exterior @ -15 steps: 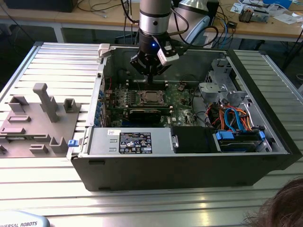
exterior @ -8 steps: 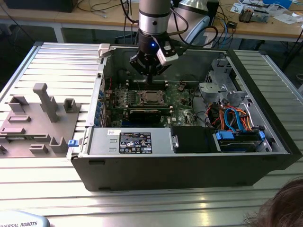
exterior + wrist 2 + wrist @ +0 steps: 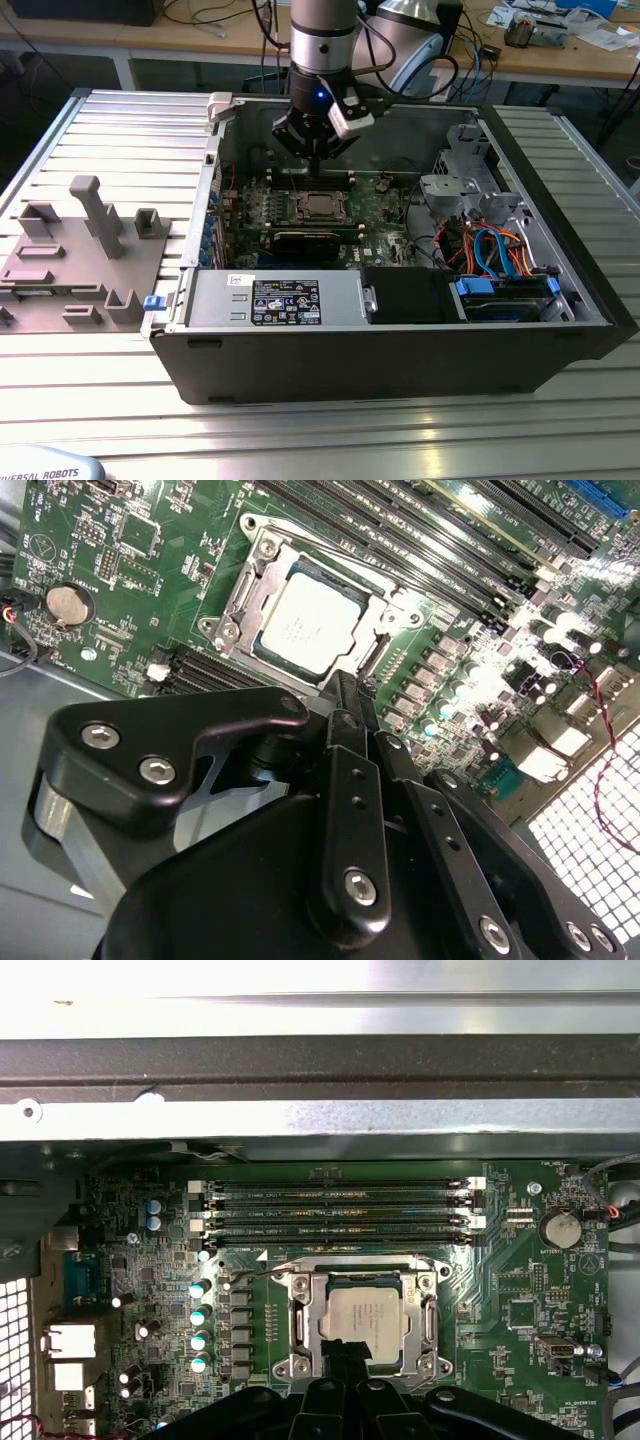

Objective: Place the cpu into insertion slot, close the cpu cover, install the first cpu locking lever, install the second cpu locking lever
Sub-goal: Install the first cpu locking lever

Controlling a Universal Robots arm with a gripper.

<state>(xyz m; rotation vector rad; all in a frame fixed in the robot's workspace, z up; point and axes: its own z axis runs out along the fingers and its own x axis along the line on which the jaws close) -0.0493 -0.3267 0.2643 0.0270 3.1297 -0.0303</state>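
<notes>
The cpu point(image 3: 362, 1315) point(image 3: 310, 620) point(image 3: 320, 205) lies flat in the insertion slot point(image 3: 283, 1368) on the green board inside the open computer case. The silvery cpu cover point(image 3: 428, 1320) point(image 3: 243, 592) lies down around the chip, whose top shows through the cover's window. A thin metal lever point(image 3: 330, 555) runs along one edge of the cover. My gripper point(image 3: 318, 165) point(image 3: 345, 690) point(image 3: 347, 1352) hangs just above the socket's edge. Its black fingers are shut together with nothing between them and do not touch the cover.
Long memory slots point(image 3: 340, 1210) run beside the socket, and a coin battery point(image 3: 560, 1228) sits nearby. The case walls ring the board. The power supply point(image 3: 275, 300) and a drive cage with cables point(image 3: 490, 250) stand close. A grey fixture plate point(image 3: 80, 250) lies at the exterior view's left.
</notes>
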